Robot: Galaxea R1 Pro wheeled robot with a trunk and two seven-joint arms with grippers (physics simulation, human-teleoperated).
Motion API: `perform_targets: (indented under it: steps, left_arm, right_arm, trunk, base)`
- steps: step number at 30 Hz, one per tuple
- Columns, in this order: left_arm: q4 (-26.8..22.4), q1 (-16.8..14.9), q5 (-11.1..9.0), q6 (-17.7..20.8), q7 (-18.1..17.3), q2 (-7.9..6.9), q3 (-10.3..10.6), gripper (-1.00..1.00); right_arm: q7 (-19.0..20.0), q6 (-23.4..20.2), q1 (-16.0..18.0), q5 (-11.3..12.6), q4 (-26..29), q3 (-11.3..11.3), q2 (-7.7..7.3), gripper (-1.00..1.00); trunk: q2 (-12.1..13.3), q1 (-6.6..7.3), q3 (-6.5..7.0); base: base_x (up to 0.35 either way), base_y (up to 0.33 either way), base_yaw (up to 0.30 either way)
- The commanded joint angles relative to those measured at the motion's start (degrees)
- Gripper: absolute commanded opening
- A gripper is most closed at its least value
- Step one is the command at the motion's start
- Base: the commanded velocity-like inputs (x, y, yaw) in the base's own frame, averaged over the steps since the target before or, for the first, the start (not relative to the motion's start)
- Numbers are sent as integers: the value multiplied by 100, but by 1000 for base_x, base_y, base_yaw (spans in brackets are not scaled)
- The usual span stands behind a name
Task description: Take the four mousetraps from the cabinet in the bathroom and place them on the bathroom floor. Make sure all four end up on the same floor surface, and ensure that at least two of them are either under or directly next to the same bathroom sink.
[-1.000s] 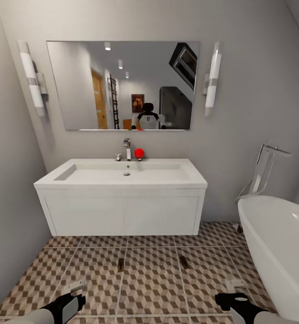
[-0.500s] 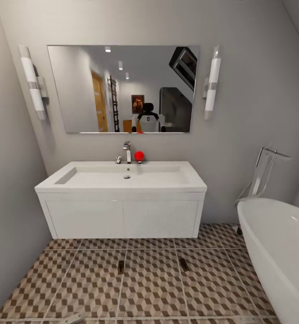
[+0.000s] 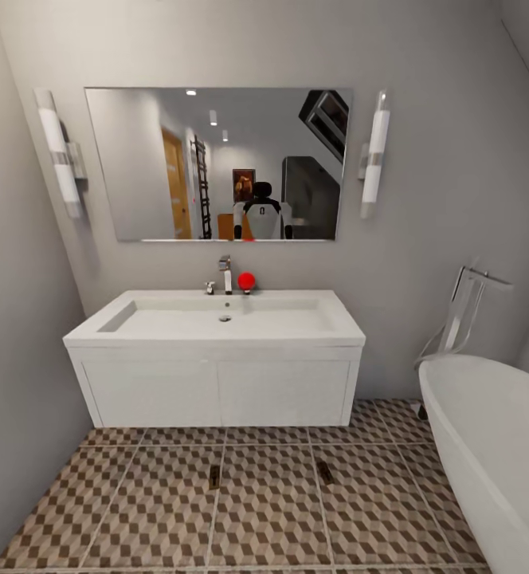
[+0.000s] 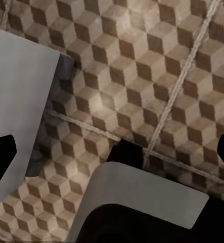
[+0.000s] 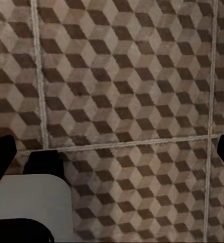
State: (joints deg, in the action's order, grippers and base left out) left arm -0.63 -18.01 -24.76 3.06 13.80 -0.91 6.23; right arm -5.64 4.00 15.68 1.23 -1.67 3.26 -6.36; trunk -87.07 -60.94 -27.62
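Two mousetraps lie on the bathroom floor (image 3: 153, 510) in front of the bathroom sink (image 3: 217, 319): one small brown mousetrap (image 3: 214, 476) near the middle of the vanity, the other mousetrap (image 3: 325, 472) towards its right end. Both sit a short way out from the vanity front, apart from each other. My left gripper (image 4: 112, 154) hangs open over bare tiles, its dark fingertips (image 4: 1, 152) at the picture's sides with nothing between them. My right gripper (image 5: 112, 152) is likewise open over patterned tiles. The cabinet is in view.
A white bathtub (image 3: 495, 446) with a chrome floor tap (image 3: 468, 307) stands at the right. A grey wall (image 3: 17, 359) closes the left side. A red ball (image 3: 246, 280) sits by the sink tap (image 3: 225, 271) under a wide mirror (image 3: 217, 163). Pale robot body parts (image 4: 142, 195) show under the left wrist.
Both forearms and grippers, seen at the bottom of the head view a second ago, have dropped out of it. The whole head view has shifted slightly. The two mousetraps have not moved.
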Motion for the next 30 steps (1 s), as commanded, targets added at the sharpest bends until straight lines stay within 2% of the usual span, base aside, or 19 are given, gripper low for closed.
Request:
perform_targets:
  steps: [1, 6, 11, 18, 25, 30]
  left_arm:
    - [-7, 72, -37, -43, 18, 10, 52, 100]
    - [13, 161, -45, -111, 18, 36, 48, 100]
    - [23, 302, -35, -125, 8, 44, 51, 100]
    - [27, 531, -12, -169, -92, 42, 53, 100]
    - [28, 615, -7, -332, -318, 39, 54, 100]
    - [28, 627, 16, -357, -352, 39, 62, 100]
  right_arm:
    - [6, 60, -118, 3, -17, 34, 5, 100]
    - [25, 297, -398, 0, -17, 34, 25, 100]
    - [27, 341, -515, -11, -17, 34, 22, 100]
    - [28, 317, -569, -16, -22, 34, 28, 100]
    - [28, 278, -581, -18, -26, 34, 37, 100]
    - [28, 273, -583, -18, -26, 34, 37, 100]
  trunk:
    - [39, 23, 13]
    - [239, 133, 103]
    - [440, 243, 193]
    - [720, 397, 318]
    - [1001, 550, 444]
    - [1202, 660, 534]
  base:
    - [0, 0, 0]
    - [0, 0, 0]
    - [0, 0, 0]
    - [0, 0, 0]
    - [0, 0, 0]
    - [0, 0, 0]
